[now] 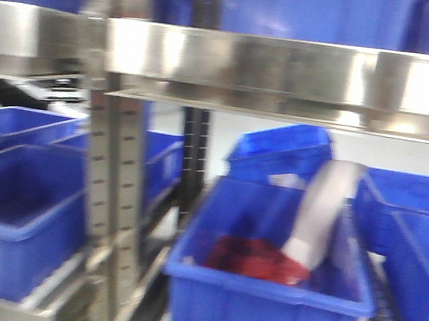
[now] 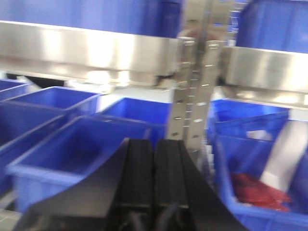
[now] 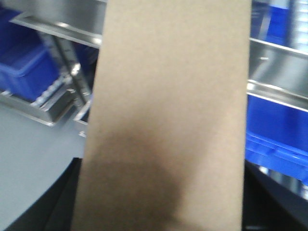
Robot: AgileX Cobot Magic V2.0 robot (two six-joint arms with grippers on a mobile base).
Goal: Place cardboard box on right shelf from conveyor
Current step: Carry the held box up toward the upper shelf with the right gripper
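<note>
Cardboard box [image 3: 168, 110] fills right wrist view centre, upright, apparently clamped by right gripper [image 3: 161, 219], jaws mostly hidden; right shelf [image 3: 274, 72] behind. Only left wrist view shows left gripper [image 2: 154, 144], jaws clenched, empty. Front view: blue bin [image 1: 259, 313] lower right.

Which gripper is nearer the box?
Right. The box fills its wrist view, held close. The left gripper, fingers together, faces a blue bin with no box in sight.
</note>
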